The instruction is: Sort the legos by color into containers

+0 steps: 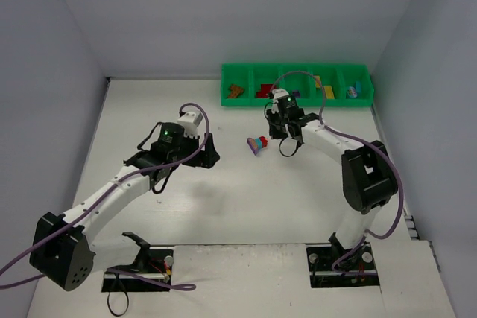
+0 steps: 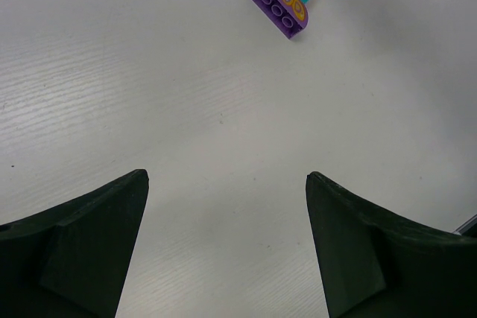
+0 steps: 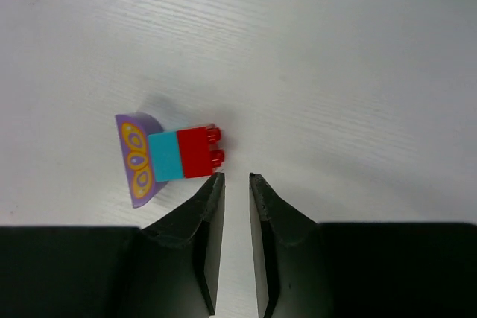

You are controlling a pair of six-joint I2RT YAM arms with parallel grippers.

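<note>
Green tray [image 1: 313,102] w/ legos [image 1: 237,90] inside at counter's [image 1: 246,199] far right; purple-blue-red stack [image 1: 258,144] lies near it.
Left wrist: left gripper [image 2: 227,176] wide, empty, stack well ahead.
Right wrist: right gripper [image 3: 236,178] narrow, empty, tips just beside stack's red end.

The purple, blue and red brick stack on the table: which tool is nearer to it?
Right. The right tool sits just beside the red end of the stack; the left tool is farther off, with bare table between.
</note>
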